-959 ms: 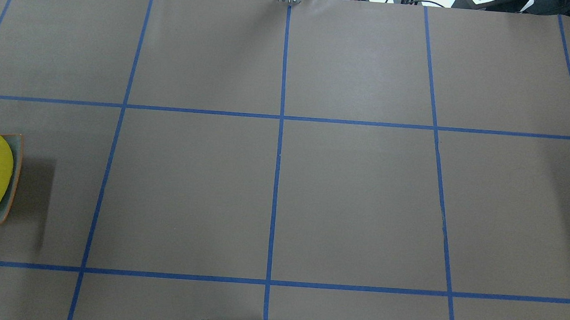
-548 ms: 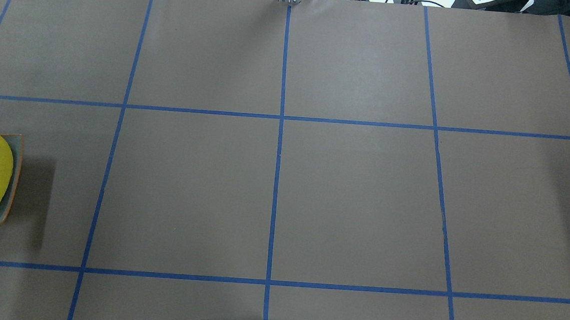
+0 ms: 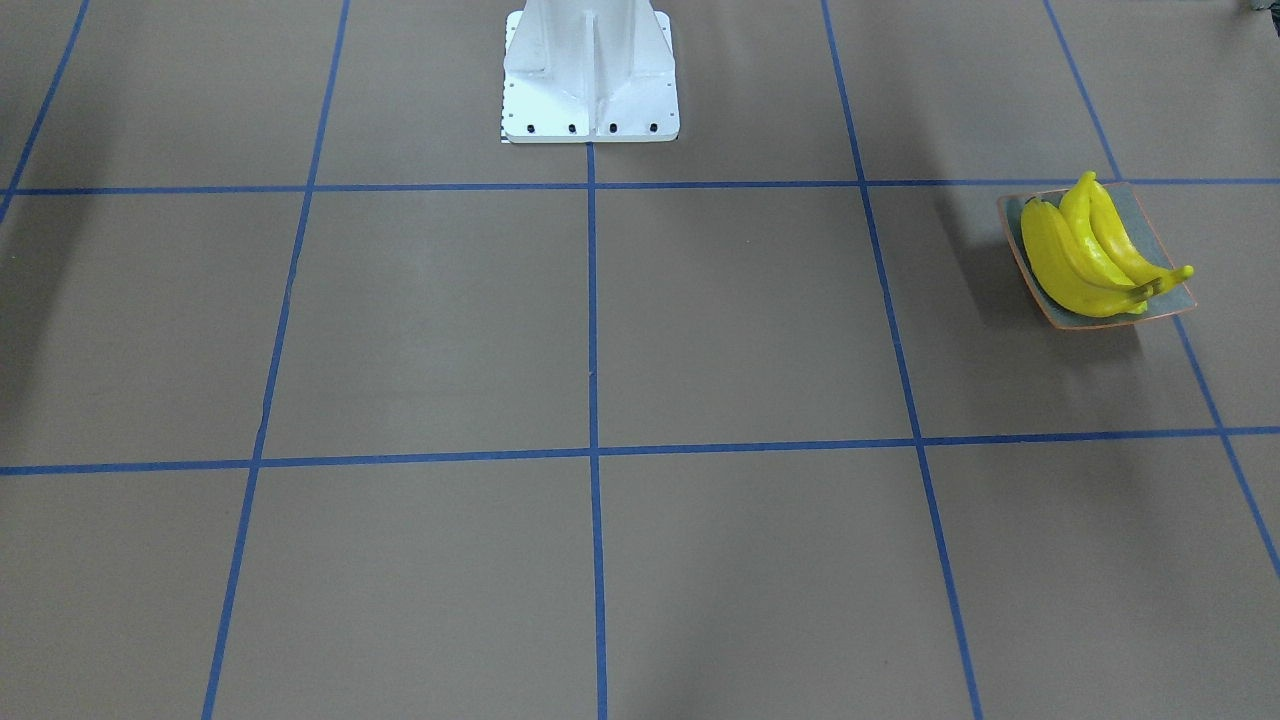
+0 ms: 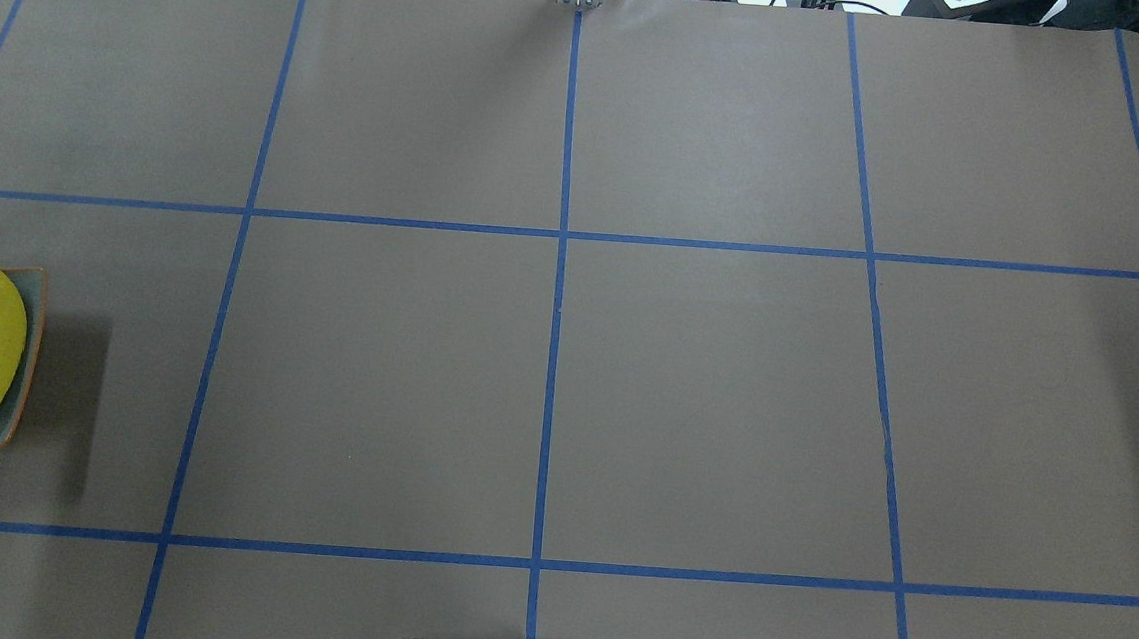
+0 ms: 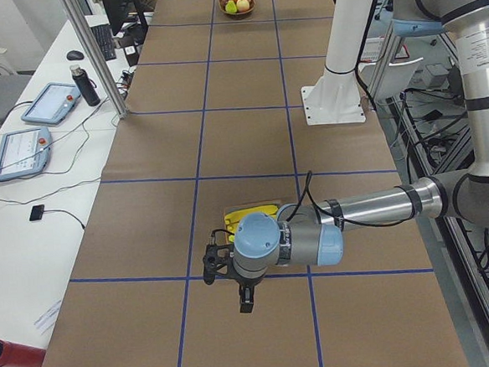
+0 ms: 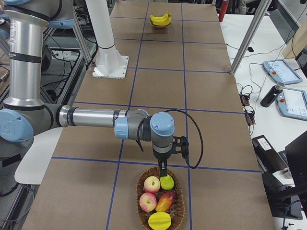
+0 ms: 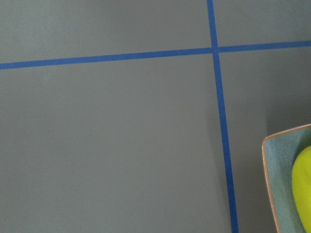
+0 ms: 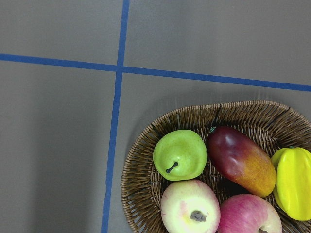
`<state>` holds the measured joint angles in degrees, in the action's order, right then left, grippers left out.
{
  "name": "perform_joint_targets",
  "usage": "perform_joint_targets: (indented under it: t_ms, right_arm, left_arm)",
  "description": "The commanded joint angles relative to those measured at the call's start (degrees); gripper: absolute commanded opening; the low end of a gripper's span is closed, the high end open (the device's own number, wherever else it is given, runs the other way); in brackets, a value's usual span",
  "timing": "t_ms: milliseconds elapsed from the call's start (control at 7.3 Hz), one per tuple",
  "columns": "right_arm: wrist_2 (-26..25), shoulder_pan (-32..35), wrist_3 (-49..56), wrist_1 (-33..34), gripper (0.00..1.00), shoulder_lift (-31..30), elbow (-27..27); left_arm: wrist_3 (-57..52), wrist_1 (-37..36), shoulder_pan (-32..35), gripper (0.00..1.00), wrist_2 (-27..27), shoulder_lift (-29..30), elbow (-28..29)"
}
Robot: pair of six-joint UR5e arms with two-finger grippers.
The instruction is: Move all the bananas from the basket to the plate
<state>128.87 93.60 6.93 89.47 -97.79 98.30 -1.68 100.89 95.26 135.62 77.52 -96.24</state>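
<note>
Dull brown across the table [image 4: 704, 399], crossed by a grid of blue tape lines [image 4: 553, 358]. Glossy bright yellow on the bananas [image 3: 1085, 262], grey-green with a thin orange-brown rim on the plate [image 3: 1133, 215]. Woven tan-brown wicker for the basket [image 8: 141, 165], and inside the basket a light green fruit [image 8: 180, 154], a dark red mango [image 8: 241, 159] fading to orange, a yellow star fruit [image 8: 293, 182] and two apples [image 8: 190, 208] blushed pink over cream.
</note>
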Motion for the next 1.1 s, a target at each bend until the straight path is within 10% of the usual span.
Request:
perform_joint_targets:
  t_ms: [0, 959]
  right_arm:
    - [-0.03, 0.00, -0.16, -1.48, 1.00, -0.03, -0.22]
    - [0.85, 0.00, 0.11, -3.16, 1.00, -0.30, -1.71]
  left_arm:
    - [0.19, -6.76, -0.08, 1.00, -0.36, 1.42, -2.89]
    - [0.19, -6.49, -0.16, 1.00, -0.36, -0.78, -4.84]
